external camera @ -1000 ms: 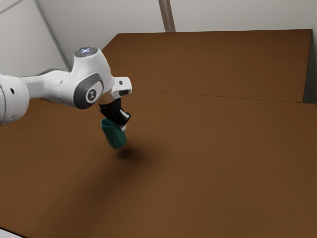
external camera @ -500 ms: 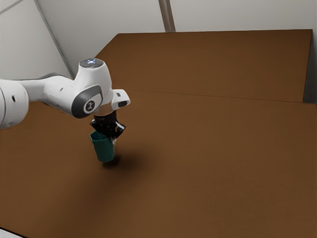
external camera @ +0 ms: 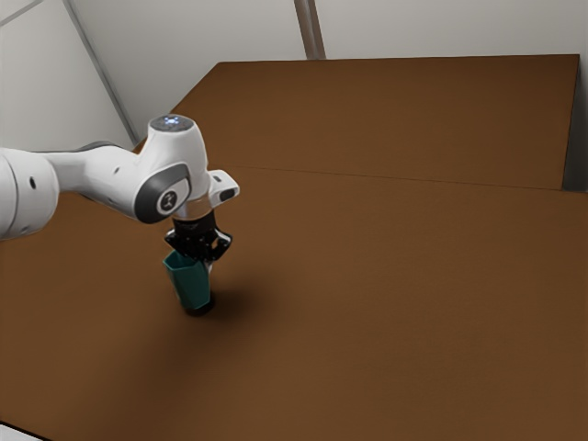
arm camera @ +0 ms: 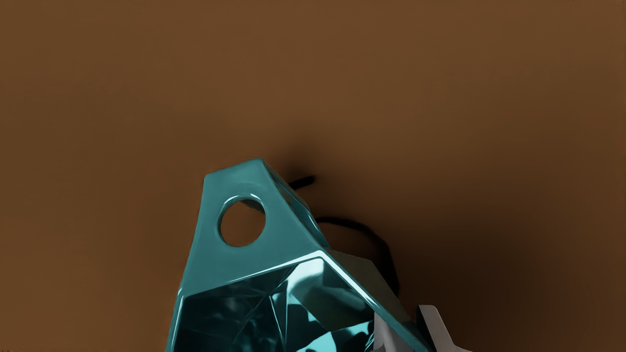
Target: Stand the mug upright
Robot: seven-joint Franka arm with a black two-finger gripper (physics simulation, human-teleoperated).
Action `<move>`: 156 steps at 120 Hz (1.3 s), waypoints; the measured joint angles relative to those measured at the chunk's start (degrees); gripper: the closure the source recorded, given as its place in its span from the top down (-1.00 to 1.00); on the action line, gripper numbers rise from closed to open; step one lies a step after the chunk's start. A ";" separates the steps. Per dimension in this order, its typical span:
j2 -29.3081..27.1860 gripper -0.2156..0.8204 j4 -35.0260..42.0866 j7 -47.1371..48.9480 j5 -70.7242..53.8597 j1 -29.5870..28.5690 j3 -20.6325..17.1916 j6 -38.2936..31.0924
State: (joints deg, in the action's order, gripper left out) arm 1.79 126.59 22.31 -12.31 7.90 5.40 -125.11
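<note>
The gripper points down in the exterior view, at the upper edge of the teal mug. The mug hangs nearly upright with a slight lean, its opening facing up and its base close above its dark shadow; whether the base touches the table I cannot tell. In the wrist view one finger of the gripper is inside the mug and the other outside, pinching its wall. The mug's handle, a flat tab with a round hole, sticks out away from the fingers.
Brown tabletop stretches toward the exterior view's right, with a thin seam across it. Pale walls stand behind the table's far edge.
My hand has moved down and slightly toward the exterior view's left with the mug. The mug has swung from a clear tilt to nearly upright, most of it in the first half second.
</note>
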 joint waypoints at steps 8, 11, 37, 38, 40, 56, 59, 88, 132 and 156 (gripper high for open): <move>0.38 -0.93 -0.04 0.75 0.05 1.13 -0.01 -0.09; 0.49 -0.93 -0.06 1.02 0.08 1.67 -0.02 -0.12; 1.09 -0.93 -0.25 2.90 0.50 4.89 -0.04 -0.26; 1.10 -0.93 -0.24 2.96 0.52 4.88 -0.04 -0.26; 1.09 -0.93 -0.23 3.08 0.56 4.84 -0.04 -0.27; 0.88 -0.85 -0.04 3.85 0.95 3.74 -0.03 -0.30; 0.91 -0.81 -0.03 3.93 1.20 3.52 -0.03 -0.30; 1.15 -0.45 -0.21 4.43 2.29 3.23 -0.06 -0.32; 0.37 0.04 -2.65 4.84 6.13 3.45 -0.59 3.97; -1.53 0.18 -4.54 4.95 7.13 3.56 -0.88 8.18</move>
State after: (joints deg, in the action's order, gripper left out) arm 0.26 122.06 27.26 -5.17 11.46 4.52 -116.93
